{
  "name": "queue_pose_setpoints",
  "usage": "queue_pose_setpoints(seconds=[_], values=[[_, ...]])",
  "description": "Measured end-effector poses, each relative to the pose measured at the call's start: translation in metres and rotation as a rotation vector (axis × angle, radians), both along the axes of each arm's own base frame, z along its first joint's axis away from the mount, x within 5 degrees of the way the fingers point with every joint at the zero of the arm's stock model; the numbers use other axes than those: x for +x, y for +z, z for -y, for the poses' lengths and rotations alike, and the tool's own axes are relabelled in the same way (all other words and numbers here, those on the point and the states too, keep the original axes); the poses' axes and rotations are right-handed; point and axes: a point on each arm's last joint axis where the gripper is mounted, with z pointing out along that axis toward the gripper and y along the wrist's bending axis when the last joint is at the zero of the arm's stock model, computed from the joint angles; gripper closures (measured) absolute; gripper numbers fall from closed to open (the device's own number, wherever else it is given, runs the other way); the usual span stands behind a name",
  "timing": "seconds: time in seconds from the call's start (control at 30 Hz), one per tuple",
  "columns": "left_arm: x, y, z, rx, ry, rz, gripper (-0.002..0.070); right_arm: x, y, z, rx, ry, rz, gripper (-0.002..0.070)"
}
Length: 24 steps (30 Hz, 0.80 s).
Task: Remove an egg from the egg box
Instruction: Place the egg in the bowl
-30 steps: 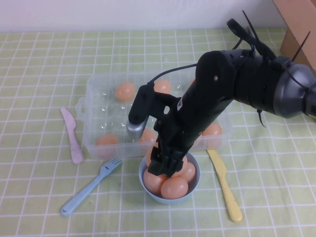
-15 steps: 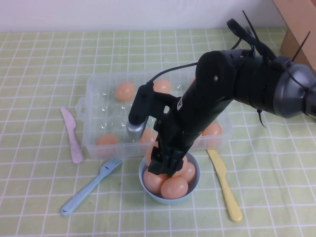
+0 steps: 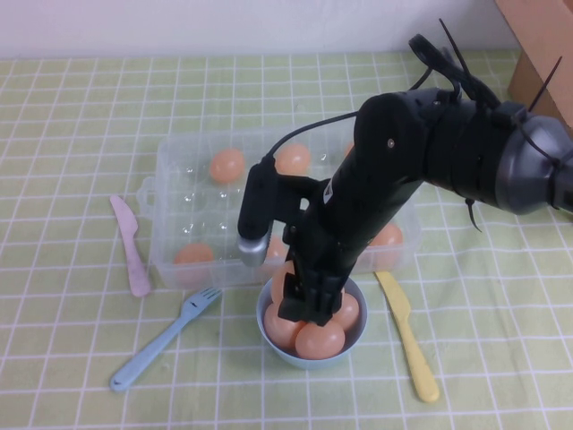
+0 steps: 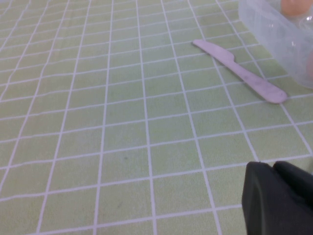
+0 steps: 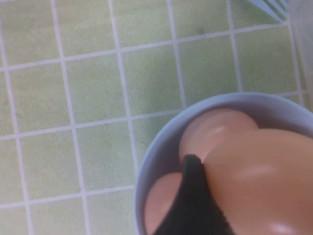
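Gripping a glossy egg (image 5: 264,171), right gripper (image 3: 300,300) over bowl (image 3: 265,324); left gripper (image 4: 279,200) parked.

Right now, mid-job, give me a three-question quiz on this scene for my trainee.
1. True or false: the right gripper is over the blue bowl.
2. Which utensil lies nearest the pink knife: A) yellow knife, B) blue fork?
3. Fill in: in the right wrist view, a dark finger presses against an ___ above the bowl.

Key: 1 true. 2 B. 3 egg. The left gripper is off beside the egg box, above bare cloth.
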Motion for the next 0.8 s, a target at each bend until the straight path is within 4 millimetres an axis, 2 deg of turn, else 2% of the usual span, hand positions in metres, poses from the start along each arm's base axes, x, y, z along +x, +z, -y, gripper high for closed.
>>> queue_pose_setpoints(seconds=[0.43, 0.8], values=[[0.0, 0.0, 0.0, 0.0, 0.0, 0.0, 0.0678, 0.0, -0.002, 0.0, -0.012, 0.084, 0.031, 0.023], [0.0, 0.0, 0.0, 0.0, 0.0, 0.0, 0.0678, 0.003, -0.022, -0.006, -0.025, 0.106, -0.011, 0.023]])
